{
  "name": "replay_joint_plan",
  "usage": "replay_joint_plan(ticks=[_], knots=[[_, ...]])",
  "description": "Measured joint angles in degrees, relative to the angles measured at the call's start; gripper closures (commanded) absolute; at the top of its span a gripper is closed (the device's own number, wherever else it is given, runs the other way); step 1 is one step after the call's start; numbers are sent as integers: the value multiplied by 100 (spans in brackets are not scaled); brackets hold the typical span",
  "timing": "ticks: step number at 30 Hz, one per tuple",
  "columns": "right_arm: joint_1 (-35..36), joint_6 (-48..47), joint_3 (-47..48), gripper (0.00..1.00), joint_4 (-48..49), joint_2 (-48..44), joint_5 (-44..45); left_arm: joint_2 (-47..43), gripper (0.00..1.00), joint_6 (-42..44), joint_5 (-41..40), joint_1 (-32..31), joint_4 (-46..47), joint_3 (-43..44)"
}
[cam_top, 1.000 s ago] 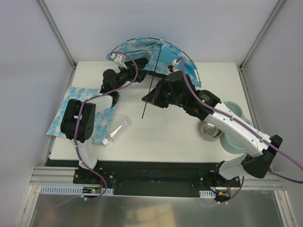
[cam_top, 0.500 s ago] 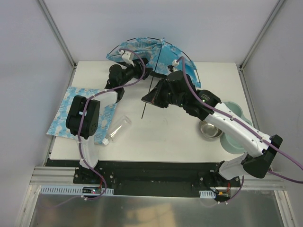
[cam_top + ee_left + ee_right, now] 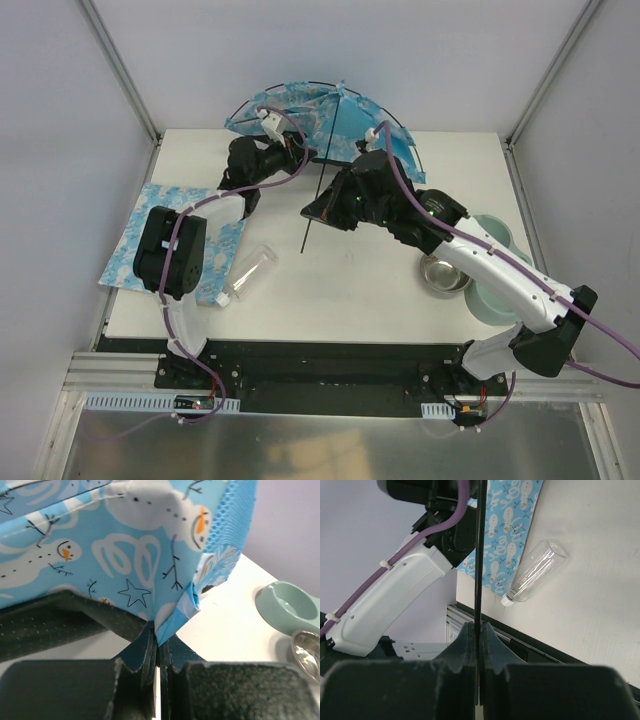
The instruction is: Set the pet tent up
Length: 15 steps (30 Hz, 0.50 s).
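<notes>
- The left gripper [image 3: 157, 647] has its jaws pressed together on a lower corner of the pet tent [image 3: 125, 540], pinching the snowman-print hem.
- The right gripper [image 3: 479, 630] has its jaws closed on a thin black pole [image 3: 479, 555], which runs straight through the grip. In the top view the pole's free end slants down towards the table [image 3: 350, 300].
- The pet tent is at the far edge of the table, with its canopy lifted off the surface and bowed by arched poles. It is not yet standing on its own.
- The right grip probably steadies the pole so that the left arm can pull the fabric.
- The printed mat [image 3: 135, 240], the clear plastic bottle [image 3: 250, 270], the steel bowl [image 3: 443, 272] and the pale green bowl [image 3: 500, 295] lie well apart from the tent.
</notes>
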Motion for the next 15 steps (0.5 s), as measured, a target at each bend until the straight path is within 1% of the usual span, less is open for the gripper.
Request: replay_joint_plan(ticks=[9, 15], knots=[[-116, 378, 17, 100, -385, 0, 92, -1252, 100, -4, 313, -39, -39, -920], [-264, 422, 7, 100, -103, 0, 155, -1919, 100, -15, 409, -39, -225, -1639]])
